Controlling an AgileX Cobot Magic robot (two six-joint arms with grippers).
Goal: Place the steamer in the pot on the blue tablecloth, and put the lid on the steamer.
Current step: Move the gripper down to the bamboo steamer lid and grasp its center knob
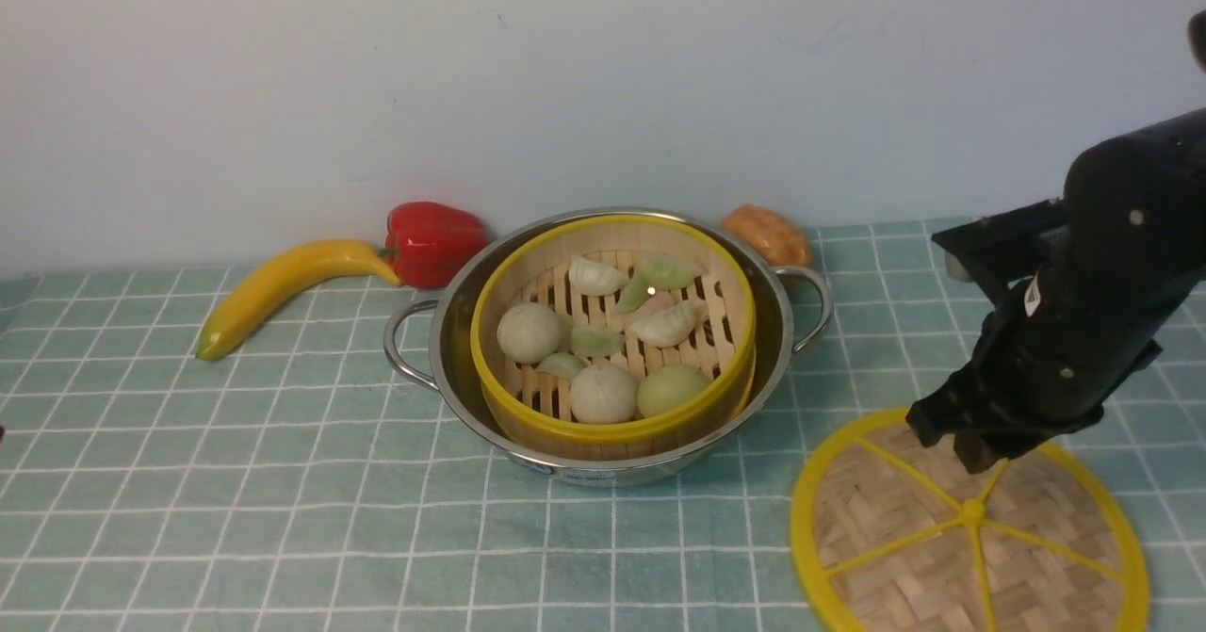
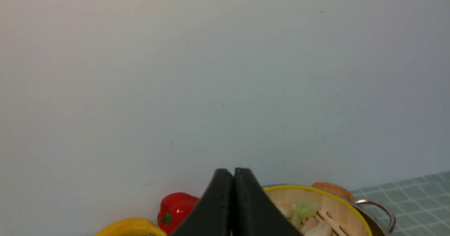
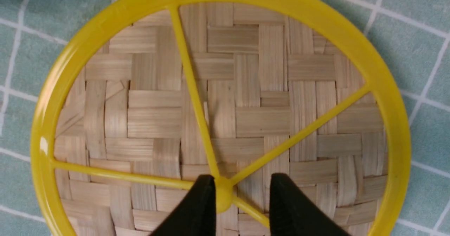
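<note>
The steamer (image 1: 612,428), a bamboo basket with yellow rims that holds buns and dumplings, sits inside the pot (image 1: 784,331) at the middle of the blue tablecloth (image 1: 236,481). The lid (image 1: 904,538) lies flat on the cloth to the front right. My right gripper (image 1: 980,458) hangs just over the lid; in the right wrist view it (image 3: 240,179) stands open, its fingers on either side of the yellow hub of the lid (image 3: 260,99). My left gripper (image 2: 233,171) is shut on nothing, raised to the left of the steamer (image 2: 316,201) and pot (image 2: 383,208), outside the front view.
A banana (image 1: 273,293) and a red pepper (image 1: 433,241) lie behind the pot on the left. A brown potato-like thing (image 1: 768,234) lies behind it on the right. A pale wall closes off the back.
</note>
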